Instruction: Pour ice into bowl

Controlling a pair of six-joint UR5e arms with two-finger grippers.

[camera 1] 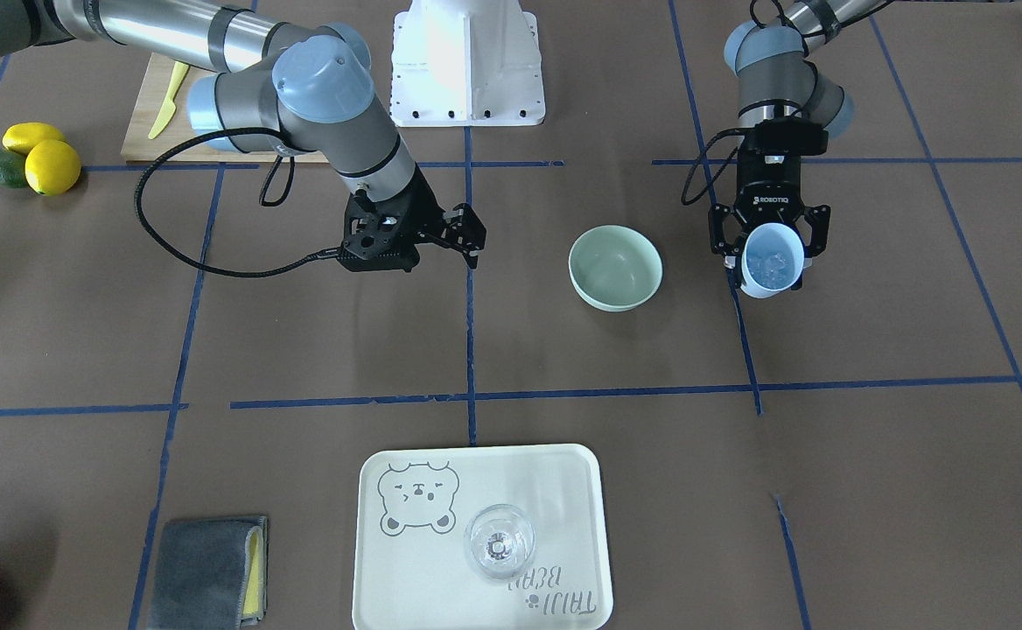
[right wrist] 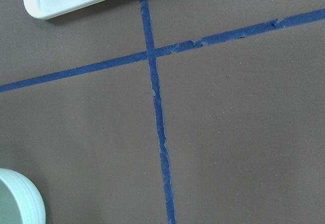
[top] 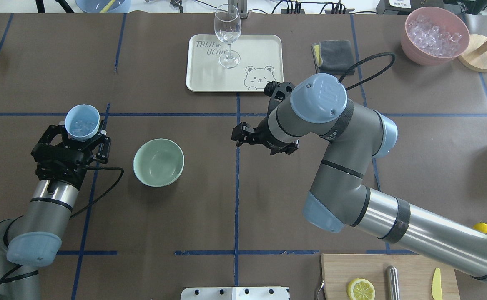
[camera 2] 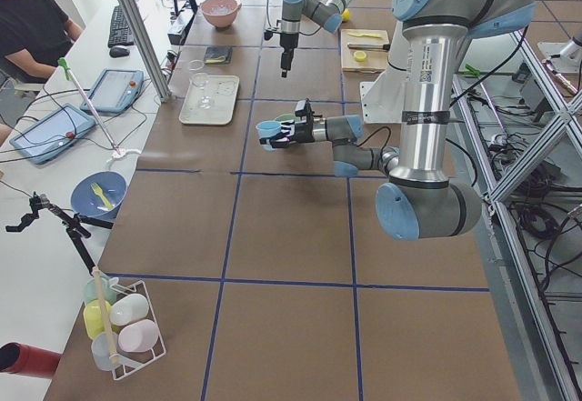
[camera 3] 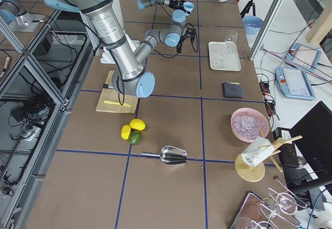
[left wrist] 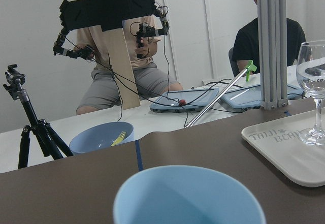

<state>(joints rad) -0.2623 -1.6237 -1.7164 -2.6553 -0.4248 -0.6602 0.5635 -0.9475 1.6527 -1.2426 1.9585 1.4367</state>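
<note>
My left gripper [top: 81, 131] is shut on a light blue cup [top: 83, 121] and holds it upright above the table. Small clear cubes of ice [top: 80, 125] lie inside the cup [camera 1: 772, 260]. The pale mint-green bowl [top: 159, 162] stands empty on the table just right of the cup in the overhead view, apart from it. In the left wrist view only the cup's rim [left wrist: 189, 193] shows. My right gripper [top: 242, 136] hovers open over the blue tape line right of the bowl [camera 1: 615, 267], holding nothing.
At the far side, a wine glass [top: 228, 35] stands on a cream tray [top: 210, 77]. Further right are a grey cloth [top: 333, 56] and a pink container of ice [top: 434, 35]. A cutting board [top: 406, 266] with a lemon slice lies near the robot base.
</note>
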